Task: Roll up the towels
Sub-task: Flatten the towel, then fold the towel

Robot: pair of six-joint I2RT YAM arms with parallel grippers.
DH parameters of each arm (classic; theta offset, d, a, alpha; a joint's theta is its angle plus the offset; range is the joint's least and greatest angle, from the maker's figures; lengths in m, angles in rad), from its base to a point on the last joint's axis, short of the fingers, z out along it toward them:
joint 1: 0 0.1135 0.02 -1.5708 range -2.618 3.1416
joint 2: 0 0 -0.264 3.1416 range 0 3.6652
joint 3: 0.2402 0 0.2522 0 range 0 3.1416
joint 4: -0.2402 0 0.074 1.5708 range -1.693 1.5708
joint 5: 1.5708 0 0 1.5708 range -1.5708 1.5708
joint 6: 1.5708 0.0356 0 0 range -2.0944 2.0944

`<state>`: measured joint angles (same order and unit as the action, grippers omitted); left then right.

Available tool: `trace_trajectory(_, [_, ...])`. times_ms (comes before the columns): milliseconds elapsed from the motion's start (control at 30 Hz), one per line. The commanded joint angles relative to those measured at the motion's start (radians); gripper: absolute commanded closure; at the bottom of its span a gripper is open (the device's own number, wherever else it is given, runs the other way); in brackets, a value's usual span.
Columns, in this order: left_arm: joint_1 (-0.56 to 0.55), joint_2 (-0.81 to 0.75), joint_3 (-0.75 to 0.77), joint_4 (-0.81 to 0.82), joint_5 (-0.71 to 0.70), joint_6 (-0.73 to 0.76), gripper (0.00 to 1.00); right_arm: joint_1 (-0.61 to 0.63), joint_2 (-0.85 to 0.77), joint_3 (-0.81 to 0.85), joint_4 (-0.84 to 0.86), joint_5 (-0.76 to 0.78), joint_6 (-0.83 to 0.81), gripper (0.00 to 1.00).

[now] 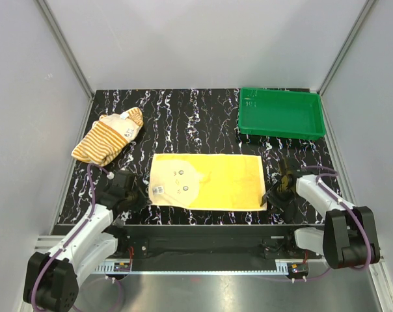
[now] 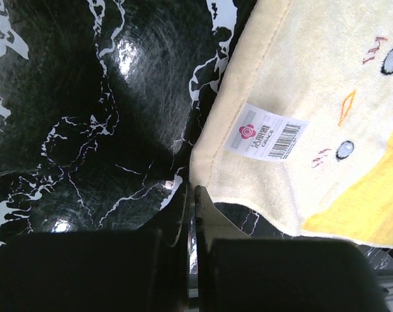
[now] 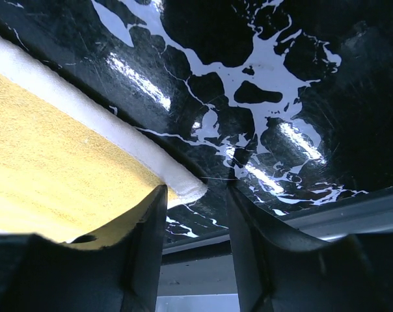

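Right fingers (image 3: 144, 247) gape around the yellow towel (image 1: 222, 182) corner, lower right; left fingers (image 2: 216, 224) sit closed on its lower left corner. We risk a skewed roll if one corner slips.

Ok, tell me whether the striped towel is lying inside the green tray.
No, the striped towel lies bunched on the black table at the far left, well apart from the green tray at the far right.
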<state>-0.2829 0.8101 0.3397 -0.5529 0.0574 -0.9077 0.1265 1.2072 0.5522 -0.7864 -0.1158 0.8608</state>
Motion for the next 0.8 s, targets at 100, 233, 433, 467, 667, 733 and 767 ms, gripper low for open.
trace_trajectory(100, [0.005,-0.025,-0.005,0.071,0.027,0.009,1.0,0.027,0.051,0.06,-0.016,0.036,-0.003,0.55])
trace_trajectory(233, [0.005,-0.003,-0.002,0.08,0.035,0.02,1.0,0.053,0.072,0.074,-0.013,0.048,0.001,0.68])
trace_trajectory(433, [0.005,-0.002,-0.005,0.085,0.036,0.02,1.0,0.055,0.068,0.072,-0.004,0.038,-0.013,1.0])
trace_trajectory(467, [0.005,-0.003,-0.005,0.084,0.036,0.021,1.0,0.055,0.063,0.069,-0.001,0.035,-0.014,1.0])
trace_trajectory(667, [0.005,-0.029,0.021,0.041,0.045,0.017,1.0,0.055,0.005,0.092,-0.049,0.059,-0.046,1.0])
trace_trajectory(733, [0.005,-0.041,0.036,0.019,0.047,0.016,1.0,0.055,-0.04,0.13,-0.077,0.073,-0.055,1.0])
trace_trajectory(767, [0.005,-0.054,0.041,0.013,0.048,0.013,1.0,0.055,-0.053,0.143,-0.098,0.083,-0.058,1.0])
